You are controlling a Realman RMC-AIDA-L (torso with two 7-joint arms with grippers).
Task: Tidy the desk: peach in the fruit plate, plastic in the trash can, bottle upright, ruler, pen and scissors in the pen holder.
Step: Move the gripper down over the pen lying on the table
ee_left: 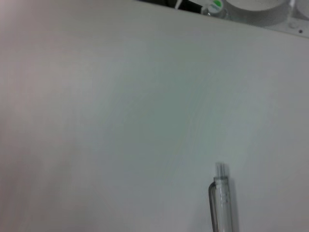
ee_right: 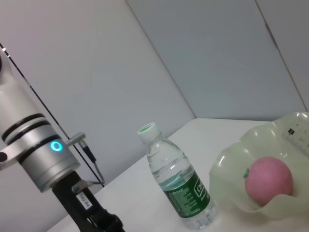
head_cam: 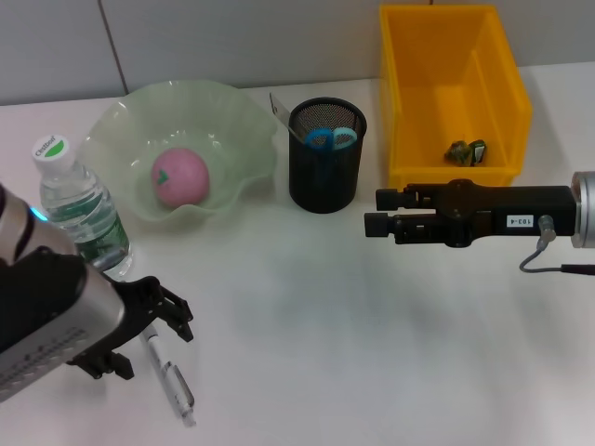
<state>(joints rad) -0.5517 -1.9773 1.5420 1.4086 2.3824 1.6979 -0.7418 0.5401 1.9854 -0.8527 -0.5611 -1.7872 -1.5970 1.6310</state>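
White desk surface (head_cam: 307, 316), head view: the centre and near-right portions lie bare, giving wide room between the two arms. Objects crowd the far edge. From robot's left: clear plastic water bottle w/ green label and white cap (head_cam: 82, 209), standing upright; pale green wavy-rimmed glass fruit plate (head_cam: 240, 130) holding the pink round peach (head_cam: 180, 176); black mesh cylindrical pen holder (head_cam: 326, 177), just beside the plate's rim, containing blue-handled scissors (head_cam: 331, 138) and a grey ruler (head_cam: 279, 108) leaning out toward the plate; yellow rectangular plastic bin (head_cam: 409, 102) at far right, w/ a small crumpled dark-green piece of plastic (head_cam: 467, 150) on its floor.

Transparent ballpoint pen (head_cam: 167, 373) lies flat on the desk near the front-left edge, pointing roughly away from the bottle (its clear barrel end also shows in the left wrist view (ee_left: 222, 203), w/ bare desk all around it).

Left gripper (head_cam: 153, 321): low over the desk, directly above the pen's upper end; its black fingers (head_cam: 177, 311) are spread, one either side of the pen, holding nothing. Whether they touch the pen cannot be told.

Right gripper (head_cam: 376, 211): hangs level above open desk, in front of the bin and right of the pen holder; fingers parted by a wide gap, empty, touching nothing.
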